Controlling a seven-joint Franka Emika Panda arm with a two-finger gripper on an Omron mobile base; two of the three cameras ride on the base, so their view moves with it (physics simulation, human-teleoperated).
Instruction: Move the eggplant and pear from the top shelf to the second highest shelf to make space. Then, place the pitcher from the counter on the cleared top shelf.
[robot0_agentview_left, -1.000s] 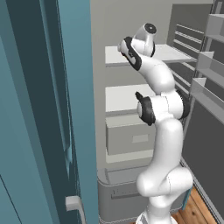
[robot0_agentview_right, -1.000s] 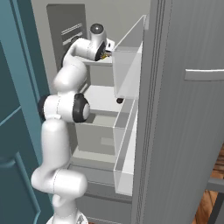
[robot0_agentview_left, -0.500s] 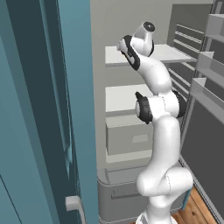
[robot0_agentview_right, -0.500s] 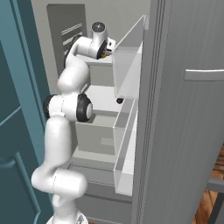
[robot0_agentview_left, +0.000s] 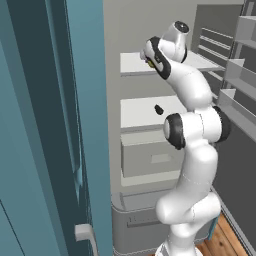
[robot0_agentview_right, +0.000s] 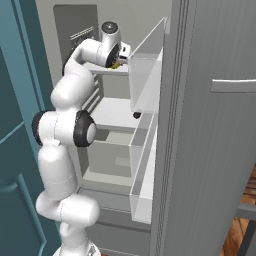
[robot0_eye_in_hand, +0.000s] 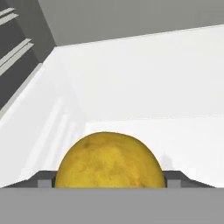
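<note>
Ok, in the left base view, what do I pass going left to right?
Teal cabinet door → the edge of the second highest shelf → eggplant on that shelf → the arm's dark elbow joint → door bins at the right edge.

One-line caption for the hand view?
Golden-yellow pear held off the white top shelf, sitting between the gripper fingertips.

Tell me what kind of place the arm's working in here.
Looks like the inside of an open fridge in a rendered kitchen: white shelves above a grey drawer, clear door bins, and a pear between the gripper fingers.
</note>
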